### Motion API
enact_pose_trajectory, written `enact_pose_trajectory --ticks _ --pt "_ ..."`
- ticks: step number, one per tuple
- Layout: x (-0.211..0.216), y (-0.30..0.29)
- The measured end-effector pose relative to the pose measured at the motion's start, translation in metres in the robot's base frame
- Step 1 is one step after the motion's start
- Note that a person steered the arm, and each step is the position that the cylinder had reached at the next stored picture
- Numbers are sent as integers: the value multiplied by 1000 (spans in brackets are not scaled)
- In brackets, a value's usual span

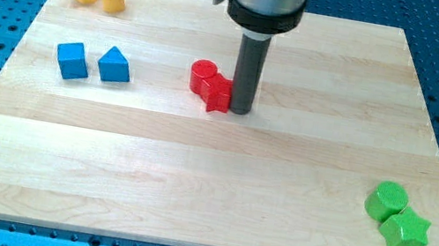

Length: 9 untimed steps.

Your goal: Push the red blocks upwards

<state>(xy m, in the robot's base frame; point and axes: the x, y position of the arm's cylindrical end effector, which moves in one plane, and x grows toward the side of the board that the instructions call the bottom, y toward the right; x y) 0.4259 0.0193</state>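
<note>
my tip (239,110) touches the red block (219,94) — beside the red cylinder (202,75) — no writing.

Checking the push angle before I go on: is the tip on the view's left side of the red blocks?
No, my tip stands at the view's right of the red block, which touches the red cylinder.

One camera looks down at a slant over the whole wooden board (190,190) from its near edge.
</note>
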Motion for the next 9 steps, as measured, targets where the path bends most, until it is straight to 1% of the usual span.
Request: enact_pose_trajectory --ticks 1,2,3,4,5,6,7,8,9 --pt "-3 -10" --pt "56 -10" --pt "64 -38" --pt "28 -41" --pt "3 -55" --pt "-4 -63" --pt "11 -64" --pt "4 -64" --pt "-14 -63"
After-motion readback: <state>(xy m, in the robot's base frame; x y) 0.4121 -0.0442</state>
